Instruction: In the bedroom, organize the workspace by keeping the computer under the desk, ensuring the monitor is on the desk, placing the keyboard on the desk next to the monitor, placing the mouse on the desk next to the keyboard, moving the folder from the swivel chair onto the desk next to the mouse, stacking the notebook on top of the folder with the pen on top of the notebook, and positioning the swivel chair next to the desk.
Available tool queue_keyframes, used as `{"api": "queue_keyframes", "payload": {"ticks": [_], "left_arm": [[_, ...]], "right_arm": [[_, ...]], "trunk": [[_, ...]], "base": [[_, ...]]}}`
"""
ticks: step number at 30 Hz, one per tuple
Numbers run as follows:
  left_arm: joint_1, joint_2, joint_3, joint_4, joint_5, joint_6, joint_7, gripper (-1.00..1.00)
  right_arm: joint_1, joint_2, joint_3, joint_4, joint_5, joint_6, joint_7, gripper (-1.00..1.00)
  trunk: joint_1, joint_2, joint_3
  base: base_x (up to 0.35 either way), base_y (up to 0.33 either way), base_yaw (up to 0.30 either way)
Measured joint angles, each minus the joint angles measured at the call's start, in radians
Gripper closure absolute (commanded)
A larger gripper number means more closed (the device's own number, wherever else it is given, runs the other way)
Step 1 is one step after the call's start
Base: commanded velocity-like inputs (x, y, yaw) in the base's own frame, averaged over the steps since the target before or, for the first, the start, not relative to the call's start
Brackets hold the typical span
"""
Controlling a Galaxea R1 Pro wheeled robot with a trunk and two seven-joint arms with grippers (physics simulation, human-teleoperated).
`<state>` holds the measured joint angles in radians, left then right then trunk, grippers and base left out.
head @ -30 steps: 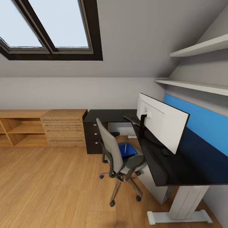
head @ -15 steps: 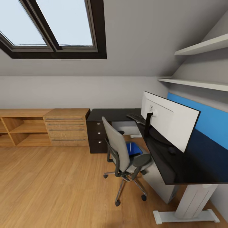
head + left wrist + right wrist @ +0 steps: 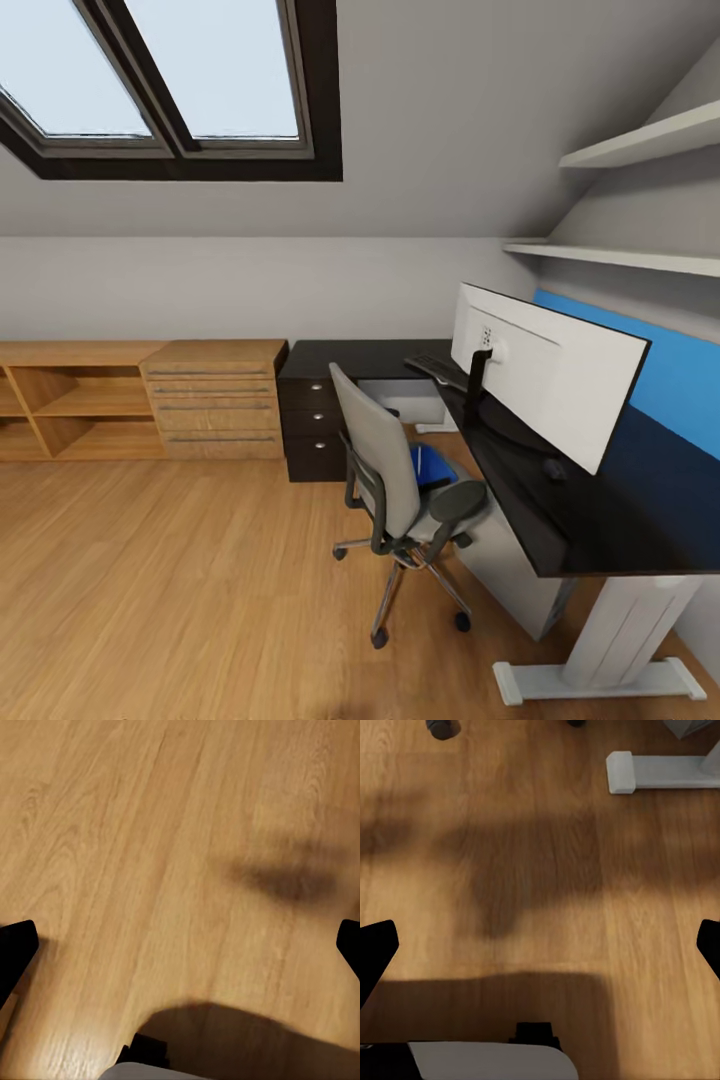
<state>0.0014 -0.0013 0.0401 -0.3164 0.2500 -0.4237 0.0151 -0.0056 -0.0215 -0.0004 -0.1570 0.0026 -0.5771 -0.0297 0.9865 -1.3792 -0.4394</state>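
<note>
The robot's head camera has turned a little to the left and moved closer, so the whole room slid to the right in its view. The swivel chair (image 3: 400,490), the monitor (image 3: 545,385) and the black tabletop (image 3: 600,510) did not move. Less of the blue folder (image 3: 432,465) on the seat shows now.

Glossy black desk (image 3: 560,520), grey swivel chair (image 3: 385,470), bright blue folder (image 3: 432,465), white-backed monitor (image 3: 550,375).
</note>
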Motion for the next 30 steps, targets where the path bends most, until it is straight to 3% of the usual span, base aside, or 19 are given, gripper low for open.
{"api": "queue_keyframes", "payload": {"ticks": [9,30], "left_arm": [[0.0,0.0,0.001,0.0,0.001,0.001,0.001,-1.0],[0.0,-0.001,0.0,0.001,0.002,0.001,0.002,-1.0]], "right_arm": [[0.0,0.0,0.001,0.0,0.001,0.0,0.0,-1.0],[0.0,0.0,0.001,0.0,0.0,-0.001,0.0,-1.0]], "trunk": [[0.035,-0.063,-0.028],[0.115,-0.21,-0.094]], "base": [[-0.151,-0.013,0.0],[-0.006,0.0,0.0]]}}
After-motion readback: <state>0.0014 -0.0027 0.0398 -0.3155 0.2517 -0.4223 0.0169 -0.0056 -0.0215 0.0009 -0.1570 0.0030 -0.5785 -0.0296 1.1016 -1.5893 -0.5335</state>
